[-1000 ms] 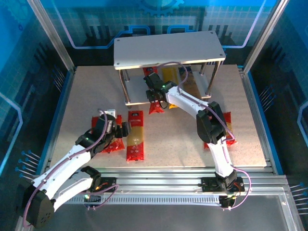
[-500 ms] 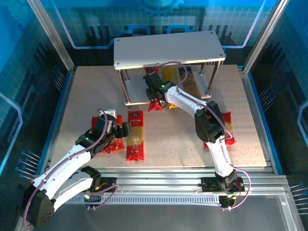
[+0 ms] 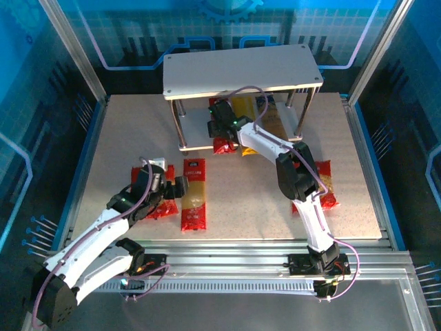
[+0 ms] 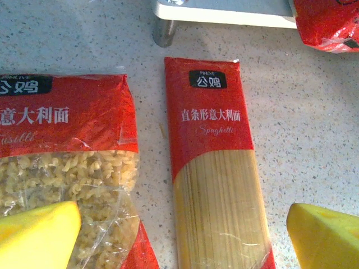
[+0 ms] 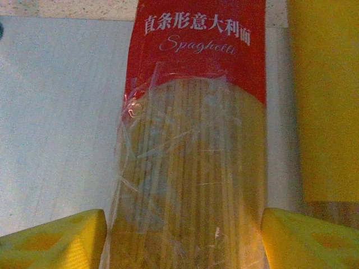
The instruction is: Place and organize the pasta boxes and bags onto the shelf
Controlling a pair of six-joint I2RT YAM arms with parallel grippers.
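- Lying flat on the lower board [image 5: 56,112] of the shelf [image 3: 241,69], a red spaghetti pack [image 5: 190,145] runs lengthwise between the right fingers [image 5: 56,238]. They are closed against its long edges, gripping it from both sides.
- Just beyond one of those fingers lies the yellow pack [image 5: 325,101], parallel and close alongside. We judge the red one sits here to make a tidy row.
- Between the left fingers [image 4: 36,232], which are spread wide and grip nothing, a second red pack [image 4: 216,168] lies flat on the surface [image 4: 314,140].
- A bag [image 4: 67,168] of short pasta lies under one left finger, just beside that pack.
- We take this hover as lining up the next pick, and the wide spread would suit either.
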